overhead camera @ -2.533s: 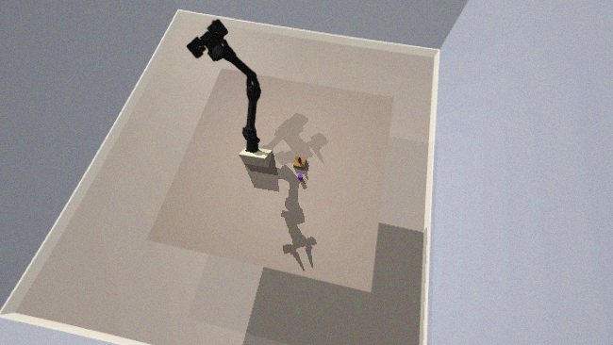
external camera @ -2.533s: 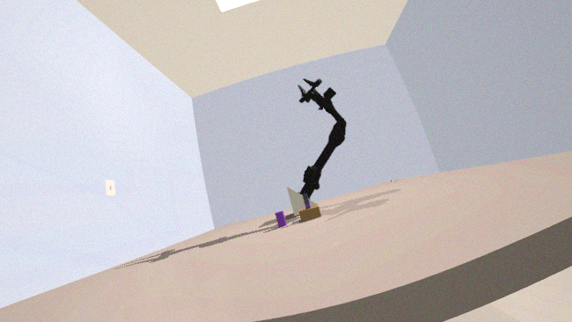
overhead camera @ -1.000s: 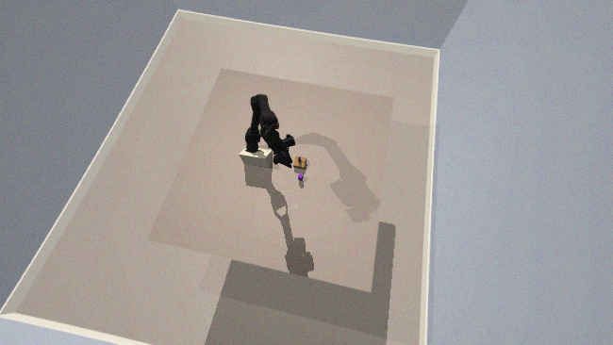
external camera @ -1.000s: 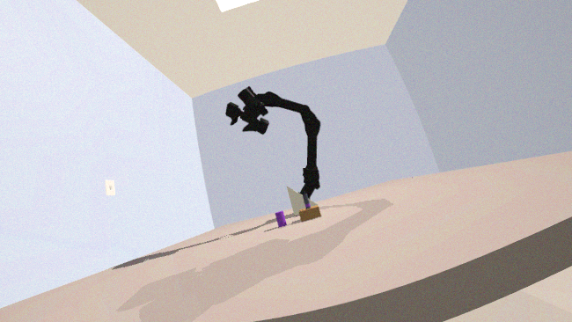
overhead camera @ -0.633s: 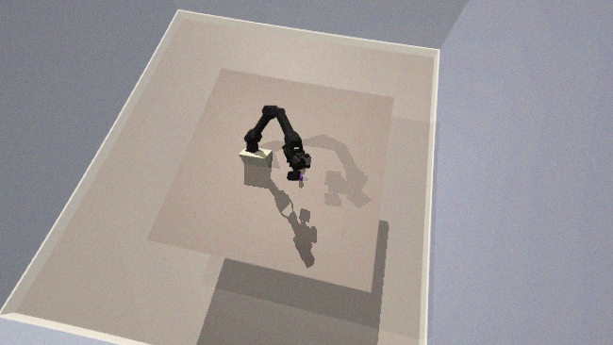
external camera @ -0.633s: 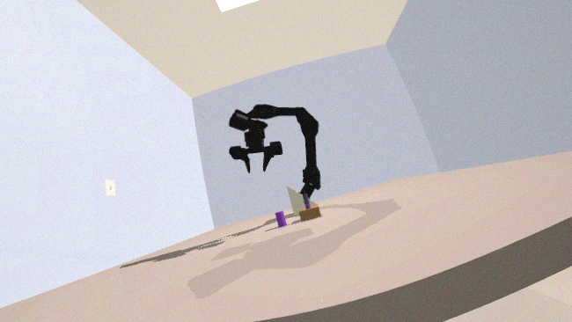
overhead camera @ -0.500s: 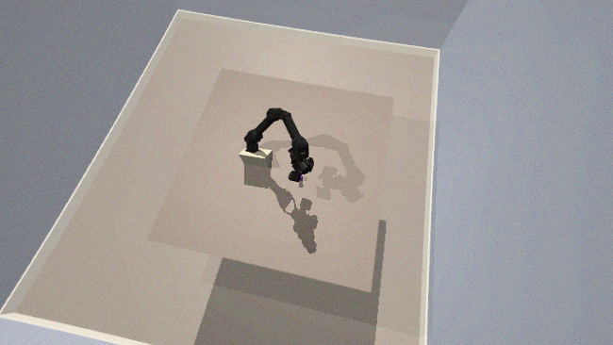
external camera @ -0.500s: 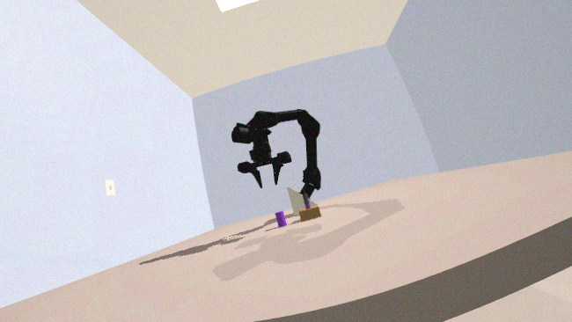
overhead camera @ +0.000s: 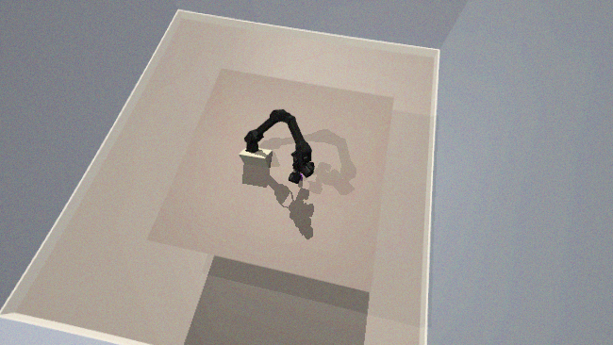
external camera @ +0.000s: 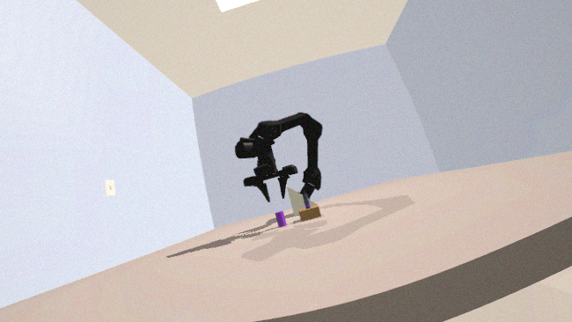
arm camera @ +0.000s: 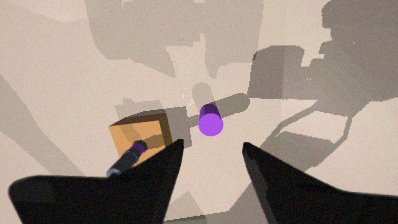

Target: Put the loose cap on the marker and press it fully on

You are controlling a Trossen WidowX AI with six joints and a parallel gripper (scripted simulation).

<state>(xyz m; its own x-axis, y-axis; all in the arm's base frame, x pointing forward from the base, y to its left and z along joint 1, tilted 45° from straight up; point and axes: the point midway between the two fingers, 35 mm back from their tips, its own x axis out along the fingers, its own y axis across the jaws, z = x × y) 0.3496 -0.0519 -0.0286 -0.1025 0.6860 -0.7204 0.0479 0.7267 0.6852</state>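
Our claw (external camera: 275, 194) hangs above the table (external camera: 396, 246), fingers pointing down, jaws roughly half open with nothing between them. The purple cap (arm camera: 210, 120) stands upright on the table below the claw; in the wrist view it sits just ahead of the gap between the fingertips, slightly toward the left finger. The brown holder block (arm camera: 142, 132) is beside the cap, to the claw's left in that view, apart from it. The dark marker (arm camera: 127, 159) stands in the block with its grey tip up; the left finger reaches only its upper end in the wrist view. Nothing lies between claw and cap. The arm's pale base (overhead camera: 255, 156) sits behind the block. We can't read any writing or labels anywhere. There's a small wall plate (external camera: 110, 187) on the left-hand wall, unmarked.
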